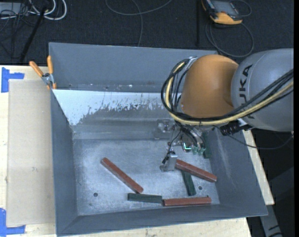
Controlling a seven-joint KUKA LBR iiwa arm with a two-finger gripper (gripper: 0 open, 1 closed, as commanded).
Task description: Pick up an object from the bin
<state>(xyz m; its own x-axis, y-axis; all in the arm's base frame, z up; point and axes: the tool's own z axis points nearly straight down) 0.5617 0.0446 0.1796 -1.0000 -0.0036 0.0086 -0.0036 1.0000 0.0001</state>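
My gripper (168,165) hangs low over the right half of the bin, under the arm's orange cover. Its lower tip is at the left end of a red-brown flat stick (196,172) that lies slanted on the bin floor. I cannot tell whether it touches the stick. A short dark green stick (189,184) lies just below that one, partly tucked under it. Nothing shows as held.
A longer red-brown stick (121,175) lies slanted left of centre. Along the front wall a dark green stick (144,198) and a red-brown stick (187,201) lie end to end. The arm covers the bin's right rear corner.
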